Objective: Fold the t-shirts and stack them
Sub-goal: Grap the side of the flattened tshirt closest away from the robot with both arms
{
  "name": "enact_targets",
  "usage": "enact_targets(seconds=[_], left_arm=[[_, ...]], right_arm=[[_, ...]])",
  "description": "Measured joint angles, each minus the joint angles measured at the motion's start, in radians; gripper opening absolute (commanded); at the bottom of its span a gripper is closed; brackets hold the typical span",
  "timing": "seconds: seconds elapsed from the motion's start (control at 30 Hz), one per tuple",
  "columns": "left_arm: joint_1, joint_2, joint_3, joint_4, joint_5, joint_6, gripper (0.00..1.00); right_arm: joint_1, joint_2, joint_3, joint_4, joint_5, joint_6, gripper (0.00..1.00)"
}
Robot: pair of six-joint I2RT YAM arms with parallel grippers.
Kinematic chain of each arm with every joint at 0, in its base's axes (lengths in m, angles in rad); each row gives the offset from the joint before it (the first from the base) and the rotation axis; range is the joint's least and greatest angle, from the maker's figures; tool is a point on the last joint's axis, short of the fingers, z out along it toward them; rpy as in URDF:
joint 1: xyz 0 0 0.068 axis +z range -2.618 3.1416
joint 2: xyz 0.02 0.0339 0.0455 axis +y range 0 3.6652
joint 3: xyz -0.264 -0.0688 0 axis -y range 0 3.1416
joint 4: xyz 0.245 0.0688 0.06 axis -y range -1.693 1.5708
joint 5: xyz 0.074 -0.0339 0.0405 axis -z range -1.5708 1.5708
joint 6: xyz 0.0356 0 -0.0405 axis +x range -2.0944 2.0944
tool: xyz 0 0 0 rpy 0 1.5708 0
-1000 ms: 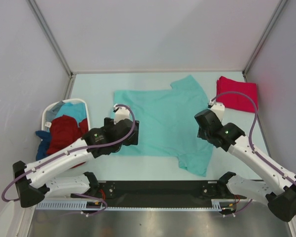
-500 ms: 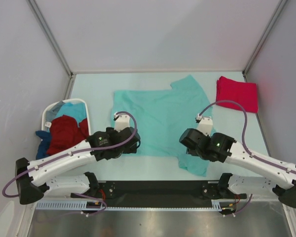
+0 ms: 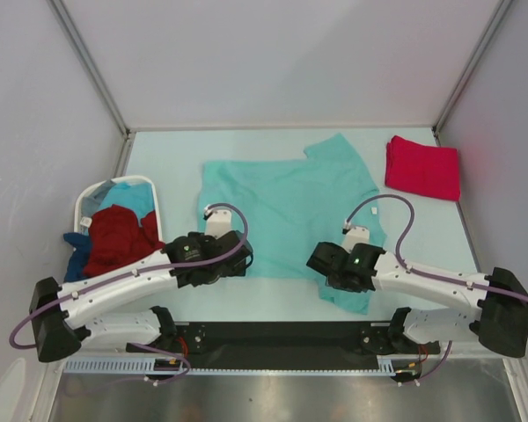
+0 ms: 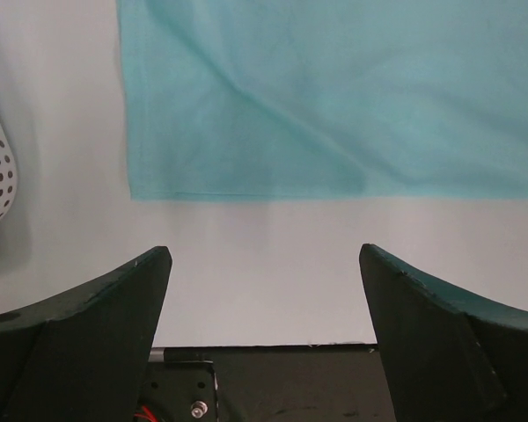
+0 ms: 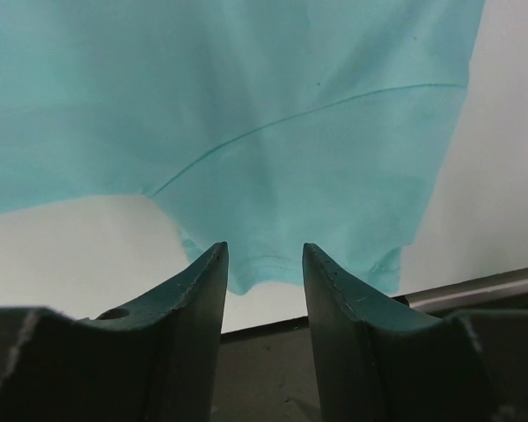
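Overhead, jaws hidden, left gripper (image 4: 264, 255) spread wide, right gripper (image 5: 264, 252) narrowly apart above teal t-shirt (image 5: 246, 105) sleeve

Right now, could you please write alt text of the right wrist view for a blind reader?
The right gripper, open and holding nothing, points at the sleeve hem of a light teal t-shirt. The shirt fills most of the view, with pale table at either side.

pale table (image 3: 176, 149), teal tee (image 3: 282, 211) flat at ctr, folded red tee (image 3: 422, 167) far-R, laundry basket (image 3: 81, 209) L edge
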Motion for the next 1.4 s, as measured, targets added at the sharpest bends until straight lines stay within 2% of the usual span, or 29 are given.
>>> enact_targets(seconds=[0.13,0.47,0.7,0.97,1.13,1.4], left_arm=[[0.022,-0.04,-0.056,0.007,0.016,-0.011,0.94],[0.026,-0.073,-0.071,0.005,0.02,-0.021,0.94],[0.026,-0.07,-0.071,0.009,0.022,-0.021,0.94],[0.028,-0.069,-0.071,0.013,0.026,-0.018,0.94],[0.03,-0.07,-0.071,0.013,0.027,-0.012,0.94],[0.034,-0.095,-0.072,0.013,0.028,-0.009,0.94]], right_arm=[[0.007,-0.016,-0.037,0.004,-0.02,0.036,0.43],[0.144,-0.048,-0.067,-0.072,-0.027,0.199,0.41],[0.184,-0.071,-0.069,-0.201,-0.008,0.347,0.42],[0.102,-0.178,-0.069,-0.307,0.034,0.41,0.42],[0.029,-0.129,-0.063,-0.304,0.068,0.36,0.42],[-0.061,-0.041,-0.079,-0.178,0.082,0.259,0.41]])
